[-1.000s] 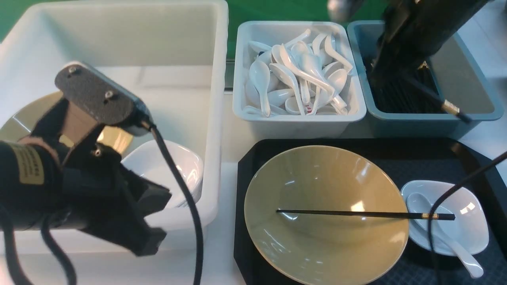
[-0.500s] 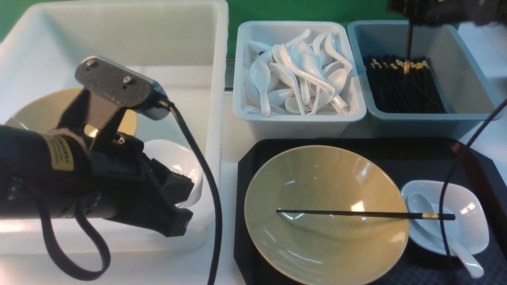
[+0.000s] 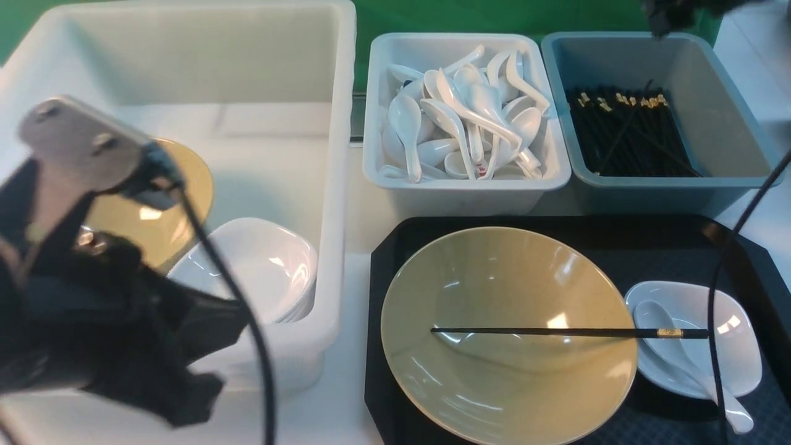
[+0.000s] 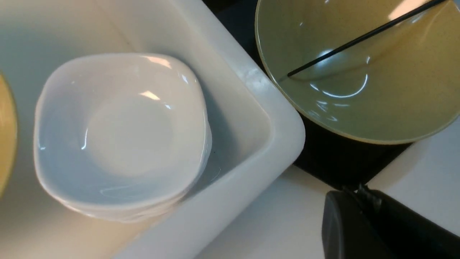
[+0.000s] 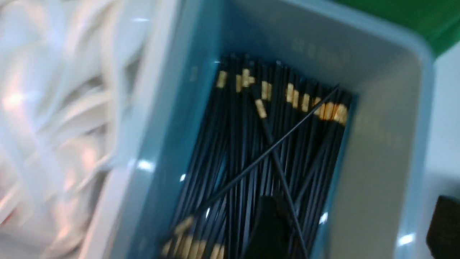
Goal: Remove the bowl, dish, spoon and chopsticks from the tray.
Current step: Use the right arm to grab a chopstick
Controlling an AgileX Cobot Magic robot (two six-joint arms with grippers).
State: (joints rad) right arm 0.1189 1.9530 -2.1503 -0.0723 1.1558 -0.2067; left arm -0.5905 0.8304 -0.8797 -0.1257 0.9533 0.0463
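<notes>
Chopstick (image 3: 568,332) lay across bowl (image 3: 507,383): thin, stiff, slippery; I judged the banded end the best hold. My right gripper (image 5: 355,230) stood open, empty; the left gripper (image 3: 191,358) shut.

text: none legible | red print on binned spoon (image 3: 484,167): unreadable | bin wall (image 5: 320,54) embossing: blurred

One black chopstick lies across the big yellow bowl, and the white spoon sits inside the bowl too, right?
No. The front view shows the spoon sitting in the small white dish beside the bowl. The chopstick does lie across the bowl.
</notes>
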